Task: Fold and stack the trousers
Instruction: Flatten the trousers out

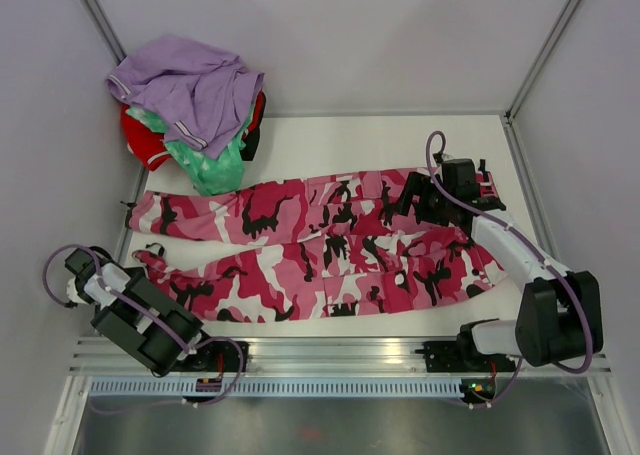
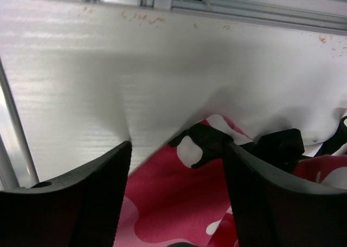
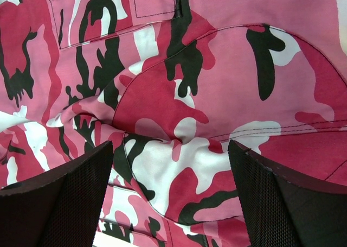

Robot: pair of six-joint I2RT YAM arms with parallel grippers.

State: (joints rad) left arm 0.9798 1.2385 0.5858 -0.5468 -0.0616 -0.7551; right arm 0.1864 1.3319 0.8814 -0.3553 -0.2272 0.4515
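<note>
trousers: matt woven cloth, I'd say
table: smooth white, slight sheen
right gripper: matt black, grainy

The white table carried the pink camouflage trousers, spread flat across the middle of the frame, legs extending left and waist at right. A pile of clothes occupied the upper left corner, a lavender garment uppermost.

Left hand straddles trousers' hem on white table, apparently not gripping.
</note>
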